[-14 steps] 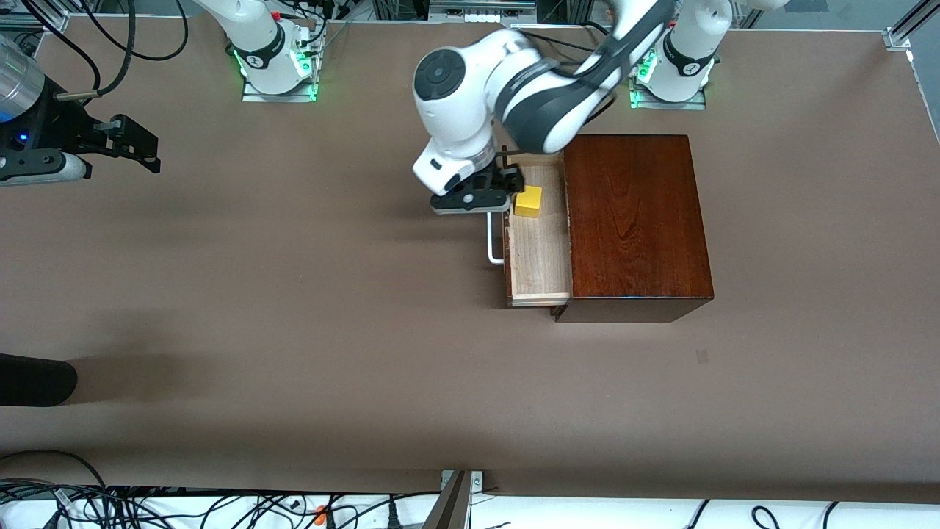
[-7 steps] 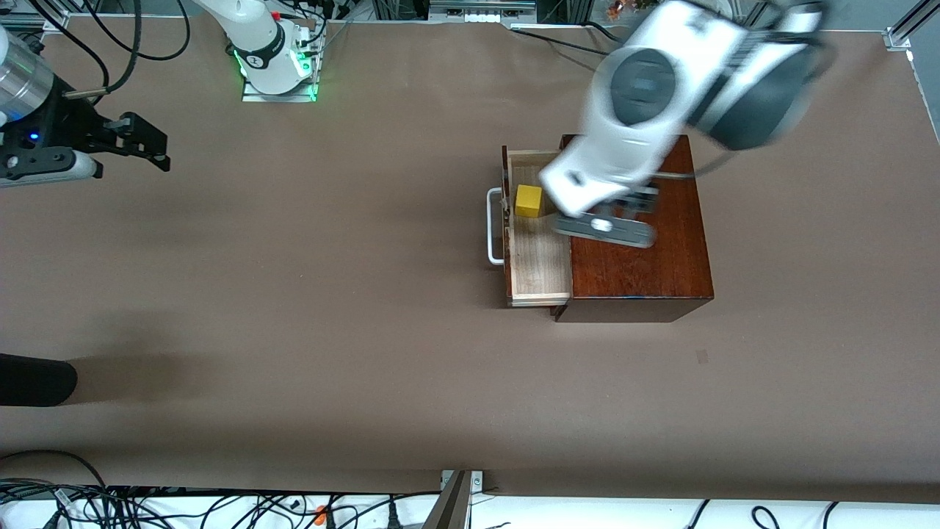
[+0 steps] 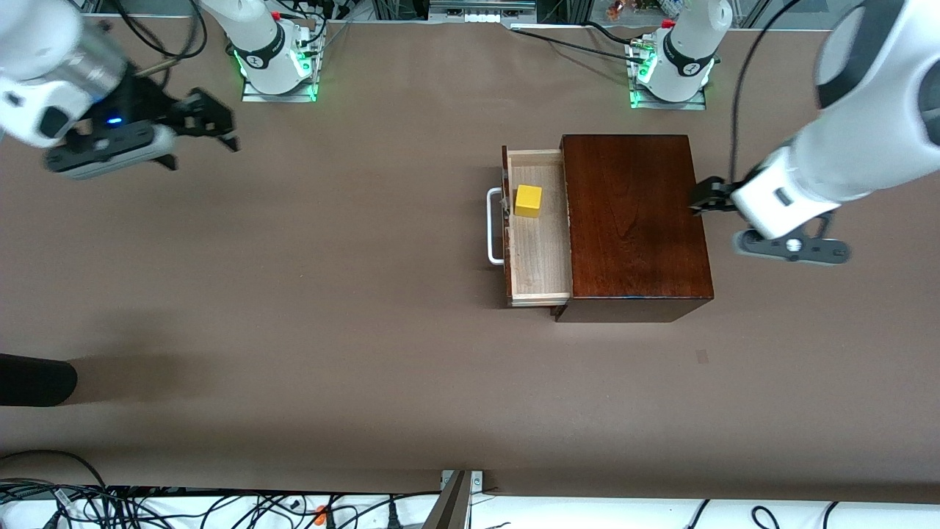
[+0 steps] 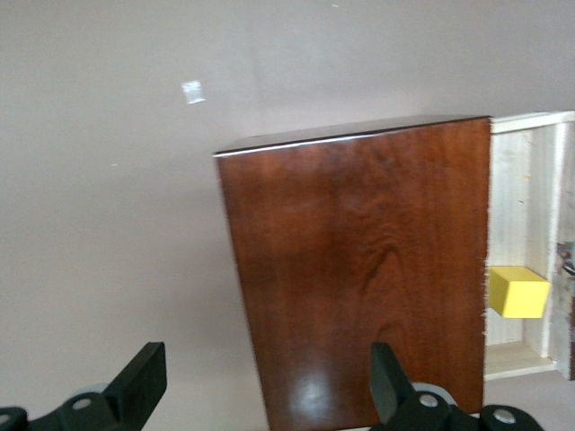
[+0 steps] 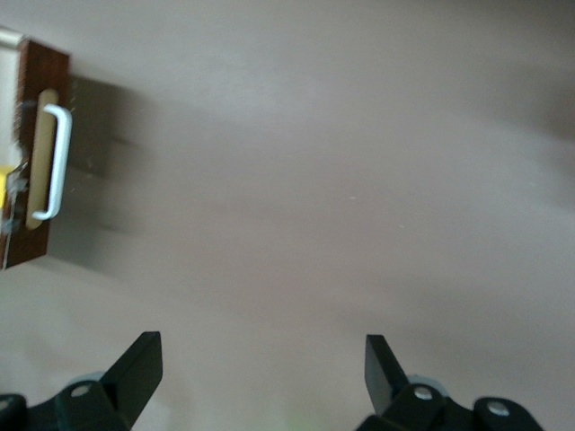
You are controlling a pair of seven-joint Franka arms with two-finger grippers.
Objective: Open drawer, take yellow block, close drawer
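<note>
The drawer (image 3: pixel 540 253) stands pulled out of the mahogany box (image 3: pixel 635 220), its white loop handle (image 3: pixel 493 225) pointing toward the right arm's end. The yellow block (image 3: pixel 528 200) sits in the pale tray, in the part farther from the front camera. My left gripper (image 3: pixel 706 197) hangs open and empty over the box's edge at the left arm's end; its wrist view shows the box top (image 4: pixel 359 269), the block (image 4: pixel 518 292) and its own gripper (image 4: pixel 267 382). My right gripper (image 3: pixel 217 123) is open and empty, in the air over bare table at the right arm's end. In the right wrist view, that gripper (image 5: pixel 260 364) faces bare table, with the drawer handle (image 5: pixel 52 162) off at the upper left edge.
A dark rounded object (image 3: pixel 33 380) pokes in at the table's edge on the right arm's end, near the front camera. Cables (image 3: pixel 147 507) lie along the nearest table edge. Brown tabletop (image 3: pixel 330 294) stretches between the right gripper and the drawer.
My left arm has swung away from the drawer, across the box top, to the box's edge at the left arm's end. My right gripper has moved toward the drawer. Drawer and block have not moved.
</note>
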